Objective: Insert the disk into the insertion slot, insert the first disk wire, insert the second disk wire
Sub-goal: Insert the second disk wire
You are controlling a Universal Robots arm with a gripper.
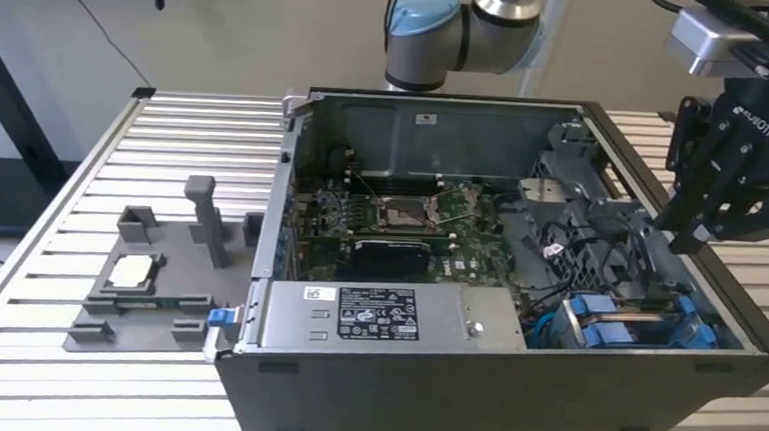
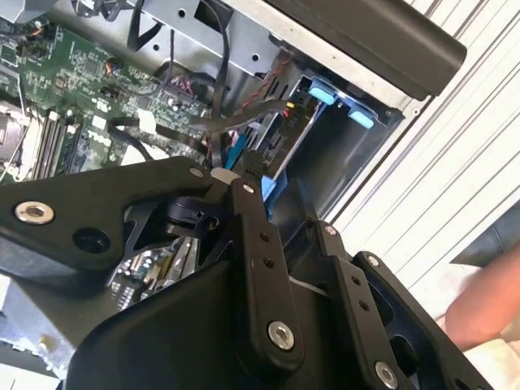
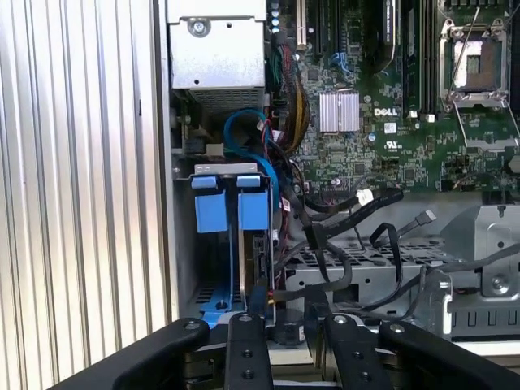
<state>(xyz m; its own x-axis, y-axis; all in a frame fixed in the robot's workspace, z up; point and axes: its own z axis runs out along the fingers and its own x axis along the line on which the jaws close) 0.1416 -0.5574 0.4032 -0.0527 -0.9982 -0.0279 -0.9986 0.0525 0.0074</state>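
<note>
My claw (image 1: 704, 233) hangs over a corner of the open case (image 1: 480, 402), fingers apart with a moderate gap and nothing in them that I can make out. The disk (image 3: 262, 272) appears to stand on edge in the slot (image 3: 185, 244), just beside the blue clips (image 3: 231, 207). Loose black wires (image 3: 382, 236) crowd against the slot. A finger could snag one, and if the disk is not fully seated, pressing a plug could shift it.
</note>
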